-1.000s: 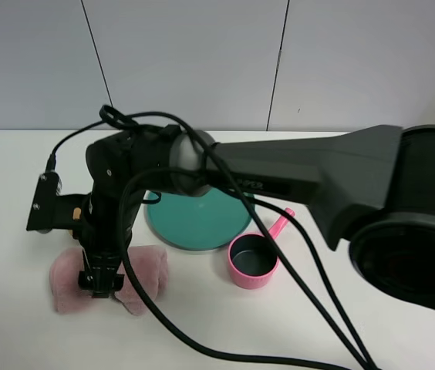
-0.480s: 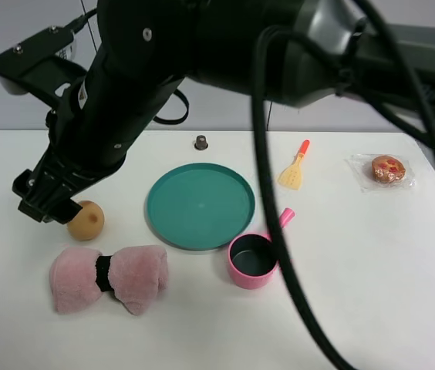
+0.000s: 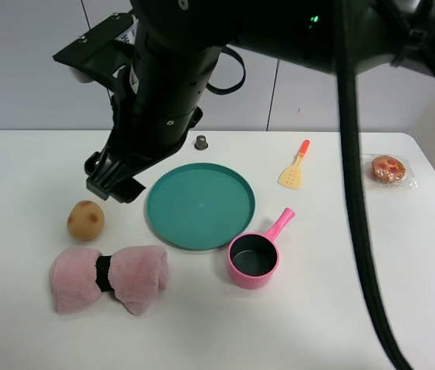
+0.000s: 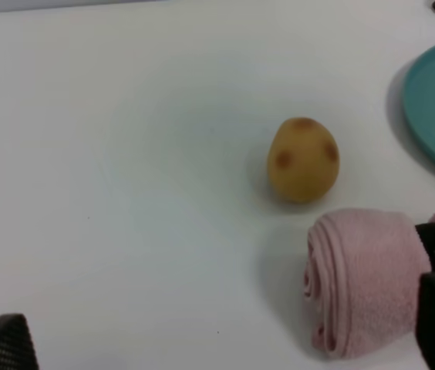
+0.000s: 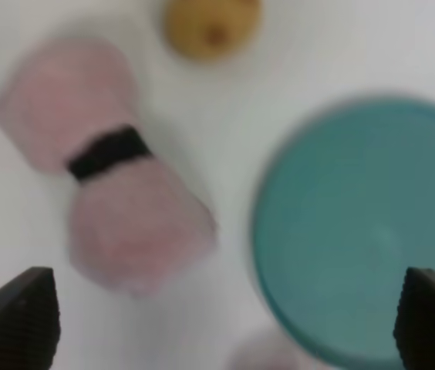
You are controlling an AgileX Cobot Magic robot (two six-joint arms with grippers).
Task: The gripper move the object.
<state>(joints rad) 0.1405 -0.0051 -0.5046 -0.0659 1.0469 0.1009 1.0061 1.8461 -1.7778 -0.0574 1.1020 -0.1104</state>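
- We are seeing the table point(image 3: 32, 339) lying white beneath the right gripper point(image 3: 113, 179), which is hanging above it on a bulky black arm point(image 3: 179, 69) reaching in from overhead.
- The right gripper is standing wide open in its wrist view, fingertips point(image 5: 18, 322) far apart, gripping nothing.
- We are finding the teal plate point(image 3: 200, 205) just beside the gripper, toward the middle of the table.
- The pink plush towel point(image 3: 108, 277), cinched by a black band point(image 3: 103, 273), is lying on the table below and in front of the gripper, apart from it and untouched.
- The pink saucepan point(image 3: 254, 257) is sitting beyond the plate, well apart from the gripper.
- The spotted potato point(image 3: 85, 220) is resting near the gripper, between it and the towel.
- For the left gripper point(image 4: 225, 343), only dark finger edges are showing in its wrist view, set far apart with nothing between them.
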